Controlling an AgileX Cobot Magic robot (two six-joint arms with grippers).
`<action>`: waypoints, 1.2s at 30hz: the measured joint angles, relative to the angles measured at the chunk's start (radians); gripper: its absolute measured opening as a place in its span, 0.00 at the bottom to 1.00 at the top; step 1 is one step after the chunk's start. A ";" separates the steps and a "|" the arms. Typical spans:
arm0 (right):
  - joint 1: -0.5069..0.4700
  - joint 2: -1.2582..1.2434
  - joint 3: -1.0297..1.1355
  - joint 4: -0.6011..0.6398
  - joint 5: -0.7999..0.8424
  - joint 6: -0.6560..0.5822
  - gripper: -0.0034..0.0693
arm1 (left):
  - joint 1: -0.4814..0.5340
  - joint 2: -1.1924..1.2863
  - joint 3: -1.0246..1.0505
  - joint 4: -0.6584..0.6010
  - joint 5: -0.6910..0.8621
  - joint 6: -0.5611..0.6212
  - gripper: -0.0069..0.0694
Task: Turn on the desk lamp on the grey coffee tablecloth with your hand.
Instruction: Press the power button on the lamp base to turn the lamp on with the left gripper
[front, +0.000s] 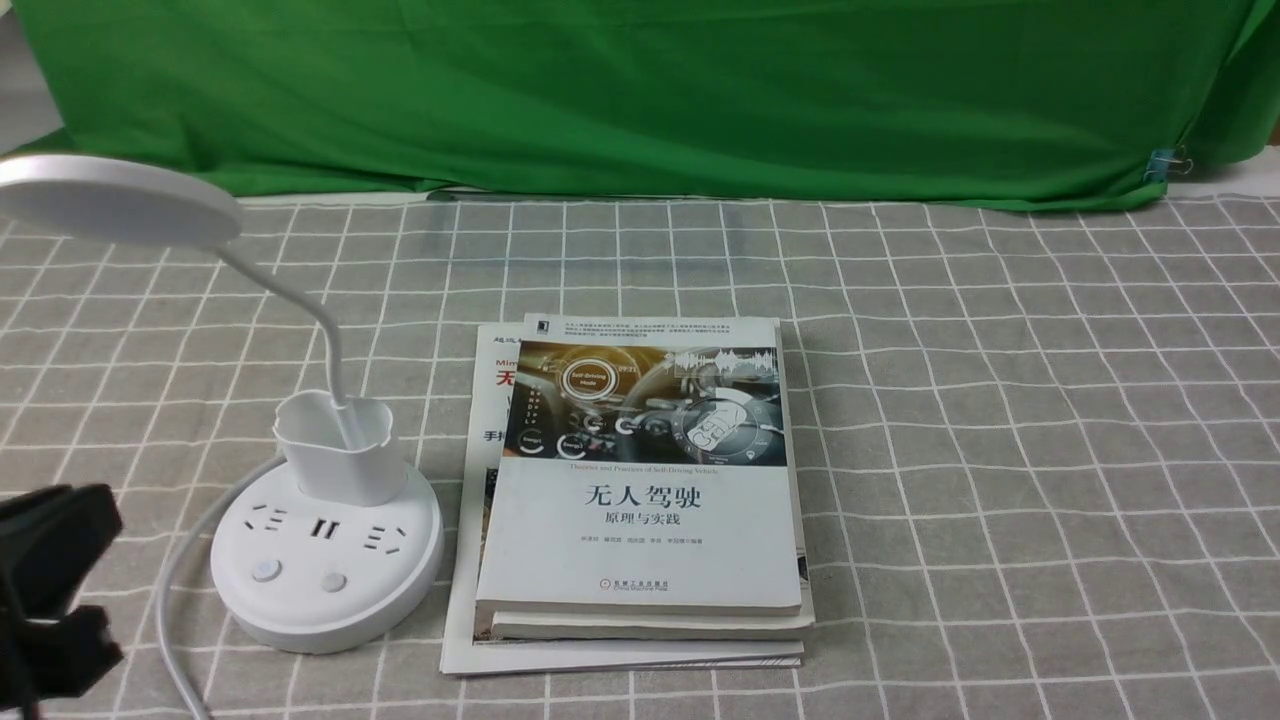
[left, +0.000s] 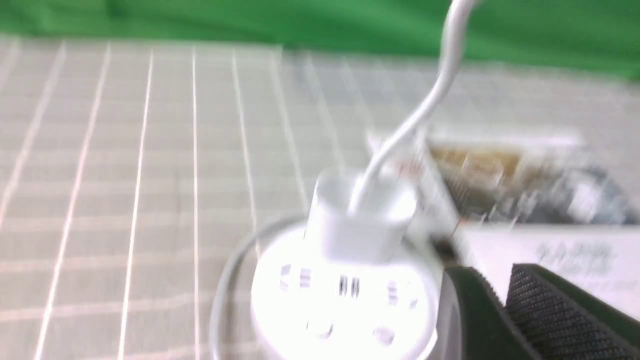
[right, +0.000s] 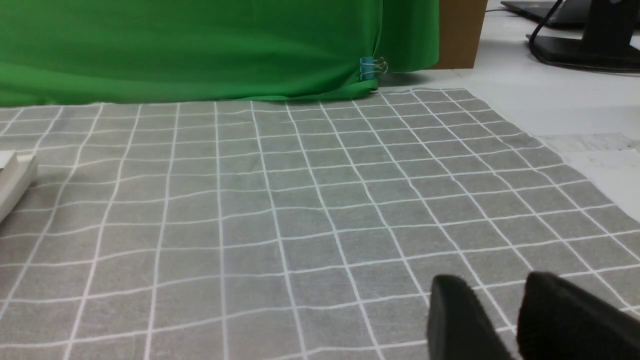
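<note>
The left gripper (front: 60, 590) hangs low just beside the lamp (front: 325, 560), likely lining up on its base buttons (front: 266, 570); its fingers (left: 550, 310) are slightly parted. The lamp stands on the checked cloth (front: 1000, 400), left of the books (front: 640, 540)

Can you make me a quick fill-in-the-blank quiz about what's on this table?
1. In the front view, the desk lamp stands to the ___ of the stacked books.
2. The number of buttons on the lamp's round base is ___.
3. The backdrop behind the grey coffee tablecloth is coloured ___.
Missing words: left; two; green.
</note>
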 joint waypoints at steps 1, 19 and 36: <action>0.000 0.000 0.000 0.000 0.000 0.000 0.38 | 0.000 0.030 0.000 -0.015 -0.004 0.002 0.23; 0.000 0.000 0.000 0.000 0.000 0.000 0.38 | -0.051 0.671 -0.233 -0.060 0.133 0.150 0.12; 0.000 0.000 0.000 0.000 0.000 0.000 0.38 | -0.092 0.899 -0.258 0.061 -0.023 0.037 0.11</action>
